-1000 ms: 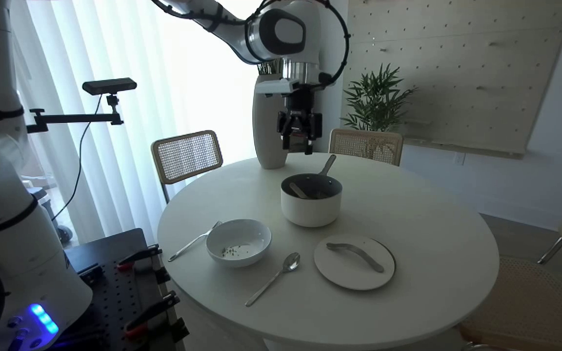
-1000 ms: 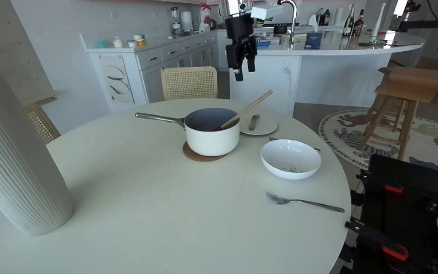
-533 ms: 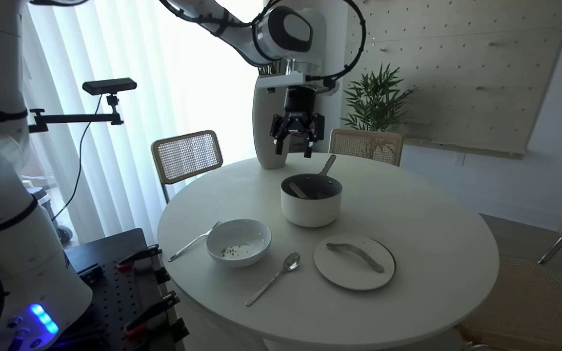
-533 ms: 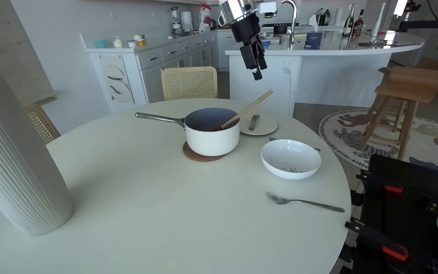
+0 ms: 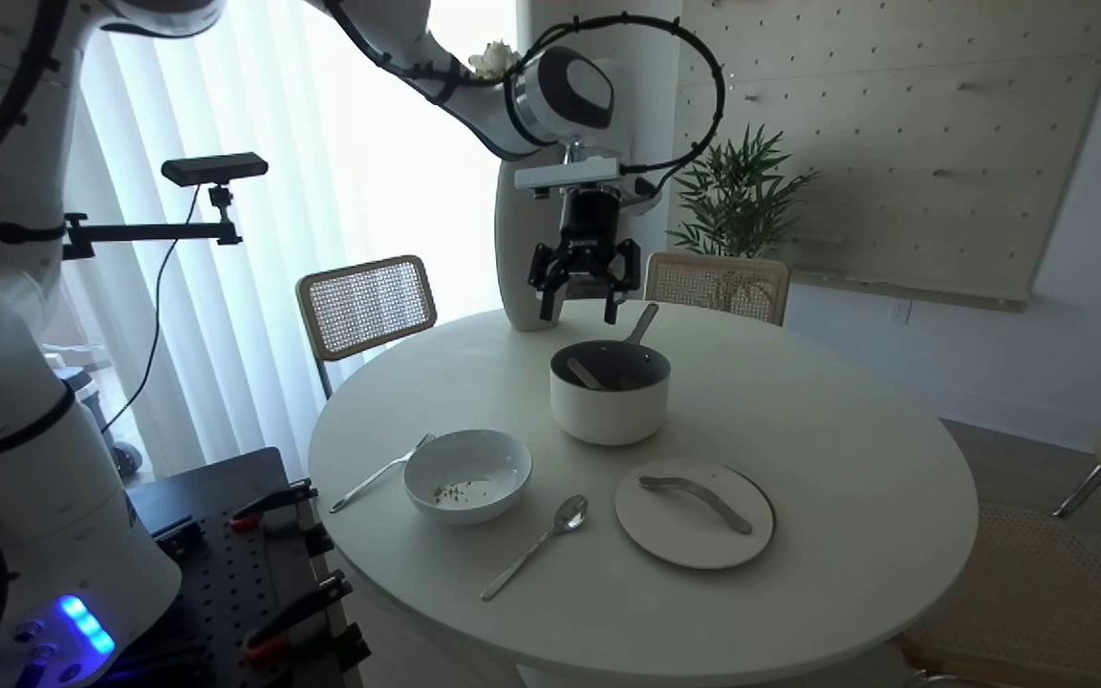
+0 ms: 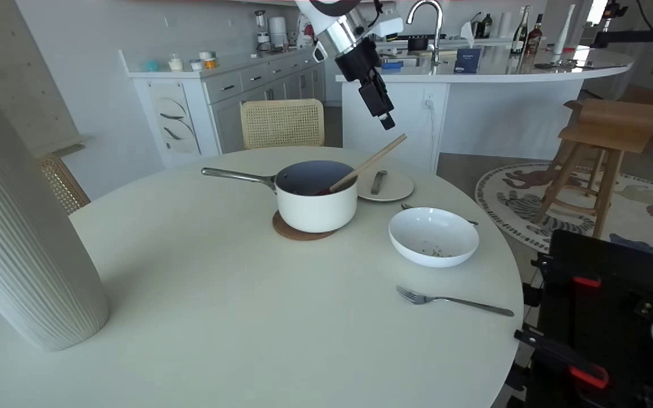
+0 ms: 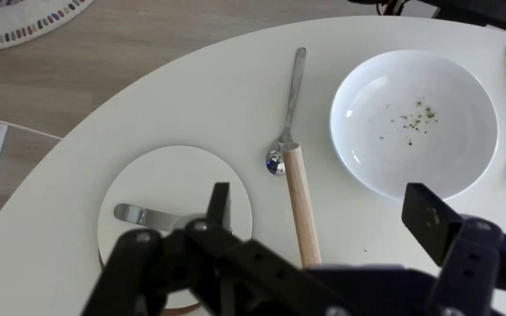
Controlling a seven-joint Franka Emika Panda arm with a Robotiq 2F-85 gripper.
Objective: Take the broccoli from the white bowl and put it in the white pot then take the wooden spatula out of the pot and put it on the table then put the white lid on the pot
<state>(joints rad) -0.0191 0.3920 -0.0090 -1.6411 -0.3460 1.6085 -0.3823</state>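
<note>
Where the worktop [image 5: 818, 430] curves round at the left in an exterior view, the fork [image 5: 381, 474] lies with its handle close to the edge and its tines toward the middle. Next comes the bowl [image 5: 488, 457], upright near the edge, with green crumbs [image 7: 420, 118] on its bottom. To its right the spoon [image 5: 539, 546] slants, handle end toward the near edge, scoop toward the pot [image 5: 598, 416].

The tool [image 5: 579, 315] hangs above the pot, apart from it, its jaws spread wide and gripping nothing. In the wrist view the spatula [image 7: 302, 210] shows in the gap between the fingers [image 7: 431, 224]; in an exterior view the fingertips [image 6: 386, 123] are near its grip end but apart from it.

The spatula is tilted in the pot: its reddish end is down inside, and its long axis rises across the rim, the pale grip end jutting up and out toward the side where the spoon lies. The rest of the pot's inside is too dark to make out. The pot stands upright on a brown mat [image 6: 289, 230], its pot handle [image 5: 642, 323] pointing to the far edge.

Farthest right, the lid [image 5: 656, 535] lies flat, its strap [image 5: 703, 496] slanting toward the near right edge.
</note>
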